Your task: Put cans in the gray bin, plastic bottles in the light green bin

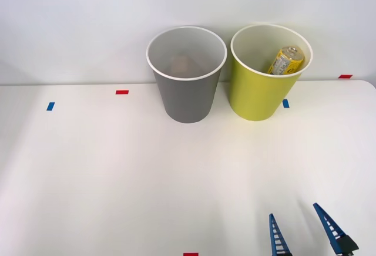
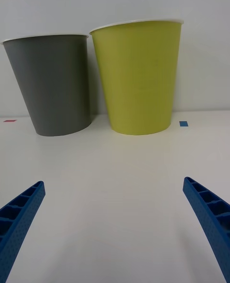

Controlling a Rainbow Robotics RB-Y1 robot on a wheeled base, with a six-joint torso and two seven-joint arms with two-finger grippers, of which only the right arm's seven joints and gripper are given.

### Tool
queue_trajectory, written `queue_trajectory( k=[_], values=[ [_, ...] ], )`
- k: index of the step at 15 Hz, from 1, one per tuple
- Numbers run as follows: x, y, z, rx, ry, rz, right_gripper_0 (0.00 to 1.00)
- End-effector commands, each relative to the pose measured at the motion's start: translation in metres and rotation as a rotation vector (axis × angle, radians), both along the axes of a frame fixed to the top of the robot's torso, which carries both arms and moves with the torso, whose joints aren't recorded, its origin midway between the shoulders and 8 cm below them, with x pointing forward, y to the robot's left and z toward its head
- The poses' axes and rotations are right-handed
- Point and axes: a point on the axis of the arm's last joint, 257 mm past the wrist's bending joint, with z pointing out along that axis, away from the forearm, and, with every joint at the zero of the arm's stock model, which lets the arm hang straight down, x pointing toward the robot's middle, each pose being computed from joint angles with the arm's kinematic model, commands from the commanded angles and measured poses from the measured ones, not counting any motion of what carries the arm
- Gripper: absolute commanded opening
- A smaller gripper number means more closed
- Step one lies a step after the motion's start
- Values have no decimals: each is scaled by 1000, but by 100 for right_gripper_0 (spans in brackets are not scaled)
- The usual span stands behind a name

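The gray bin (image 1: pixel 187 100) (image 2: pixel 55 91) stands upright at the back of the white table. A faint orange-tinted shape (image 1: pixel 181 64) lies at its bottom; I cannot tell whether it is a can. Right beside it stands the light green bin (image 1: pixel 254 94) (image 2: pixel 139 82). A small yellow and silvery drink container (image 1: pixel 286 60) leans inside against its far wall; can or plastic bottle, I cannot tell. My right gripper (image 1: pixel 294 210) (image 2: pixel 113 181) hangs low over the table's near right part, well short of both bins. It is open, with nothing between its blue fingers.
Small tape marks dot the table: red (image 1: pixel 121 92), blue (image 1: pixel 50 106), blue (image 1: pixel 285 103) by the green bin, red (image 1: pixel 345 76) at the far right, red (image 1: pixel 190 254) at the near edge. A pale wall rises right behind the bins.
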Motion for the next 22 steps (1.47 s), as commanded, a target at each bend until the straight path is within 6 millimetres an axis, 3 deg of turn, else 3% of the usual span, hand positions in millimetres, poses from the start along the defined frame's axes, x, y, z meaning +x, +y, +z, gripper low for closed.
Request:
queue_trajectory(
  k=[1, 22],
  values=[
    [0, 0, 0, 0, 0, 0, 100],
    [0, 0, 0, 0, 0, 0, 100]
  ],
)
